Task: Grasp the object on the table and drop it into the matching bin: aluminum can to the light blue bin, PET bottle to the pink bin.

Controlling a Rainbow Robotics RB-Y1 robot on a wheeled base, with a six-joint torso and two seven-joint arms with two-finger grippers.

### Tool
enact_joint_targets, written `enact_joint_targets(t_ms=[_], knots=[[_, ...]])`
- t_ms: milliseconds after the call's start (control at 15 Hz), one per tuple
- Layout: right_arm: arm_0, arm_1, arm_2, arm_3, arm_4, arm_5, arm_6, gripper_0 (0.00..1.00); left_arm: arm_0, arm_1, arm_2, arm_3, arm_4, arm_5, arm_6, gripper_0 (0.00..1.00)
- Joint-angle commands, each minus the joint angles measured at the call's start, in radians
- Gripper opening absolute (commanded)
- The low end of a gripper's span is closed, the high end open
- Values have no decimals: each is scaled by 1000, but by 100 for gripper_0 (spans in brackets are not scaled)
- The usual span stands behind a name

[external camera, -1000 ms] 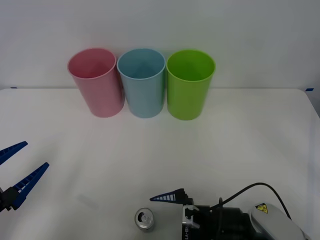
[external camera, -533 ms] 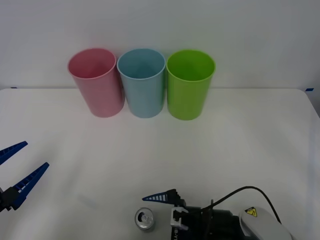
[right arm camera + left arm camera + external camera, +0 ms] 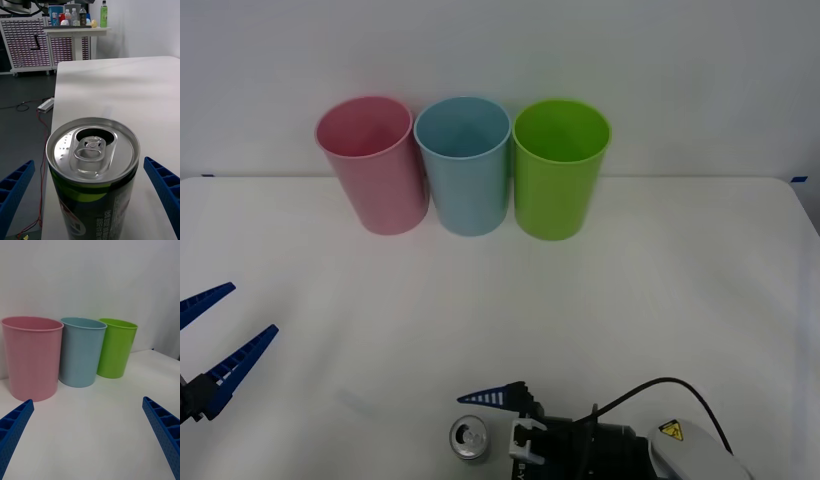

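The aluminum can [image 3: 469, 438], silver-topped with dark sides, stands upright near the table's [image 3: 630, 280] front edge. My right gripper [image 3: 88, 162] is open around the can, one blue finger [image 3: 492, 397] reaching along its far side, and neither finger touches it. In the right wrist view the can [image 3: 92, 176] sits close up between the two fingers. At the back stand the pink bin [image 3: 375, 170] and, to its right, the light blue bin [image 3: 467, 170]. My left gripper [image 3: 252, 308] hangs open and empty at the far left.
A lime green bin [image 3: 558, 175] stands right of the light blue one. The left wrist view shows the pink bin [image 3: 32, 356], light blue bin [image 3: 80, 352] and green bin [image 3: 114, 348] in a row. A black cable [image 3: 660, 395] loops over my right wrist.
My right gripper has slid left, so its fingers now sit alongside the can. The can, the bins and the left arm have not moved.
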Motion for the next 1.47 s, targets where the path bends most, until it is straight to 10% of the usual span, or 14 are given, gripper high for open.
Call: enact_joint_targets(t_ms=[67, 1467], knots=[[-1, 3, 0, 0, 0, 0, 12, 10, 0, 0, 0, 0, 0, 0, 0, 100], [27, -20, -41, -209, -102, 89, -111, 0, 0, 0, 0, 0, 0, 0, 0, 100]])
